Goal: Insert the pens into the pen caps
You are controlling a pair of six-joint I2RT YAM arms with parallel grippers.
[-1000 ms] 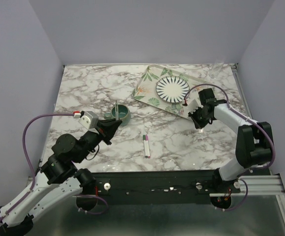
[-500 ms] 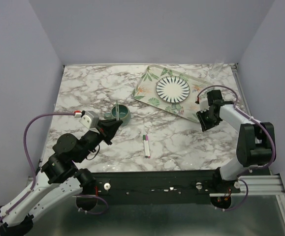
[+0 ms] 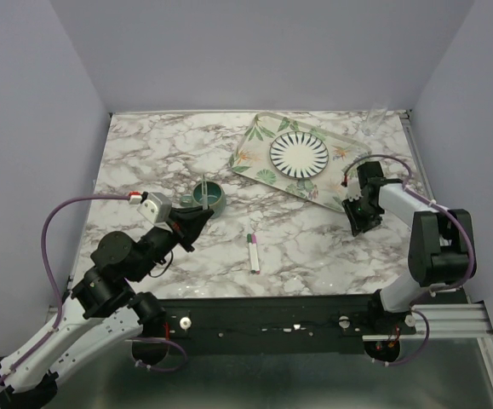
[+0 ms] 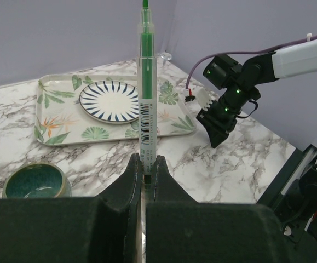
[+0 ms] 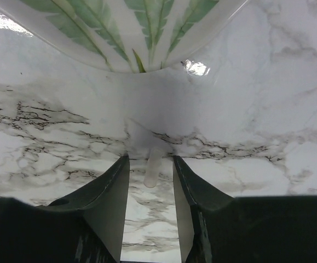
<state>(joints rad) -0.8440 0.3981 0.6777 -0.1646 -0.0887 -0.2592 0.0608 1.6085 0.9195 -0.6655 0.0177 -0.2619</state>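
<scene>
Green pen [image 4: 146, 104] bolt upright in the left gripper [image 4: 147, 162], jaws clamped tight on its lower end and the green tip pointing straight up. It is held above the near-left of the marble table [image 3: 144, 162], close by the green bowl [image 3: 209, 198].

Now across to the right. A small pale tube lies flat on the marble just short of the leafy tray [image 5: 202, 33] corner. It looks like the pen cap [image 5: 153, 167], though its colour is too washed out to call. The right gripper [image 5: 150, 160] straddles it with fingers apart, one either side, neither visibly touching.

Here's the key bit: the cap's long axis runs along the gap between the fingers, leaning slightly, towards the tray. A squeeze would catch it across its sides. The right arm is by far the nearer, and the upright pen waits well apart across the table. Judging by that, the cap must be picked up and carried over to that raised tip.

Between the arms lie two more pens side by side, one green and one pink at the far end, apparently capped.
</scene>
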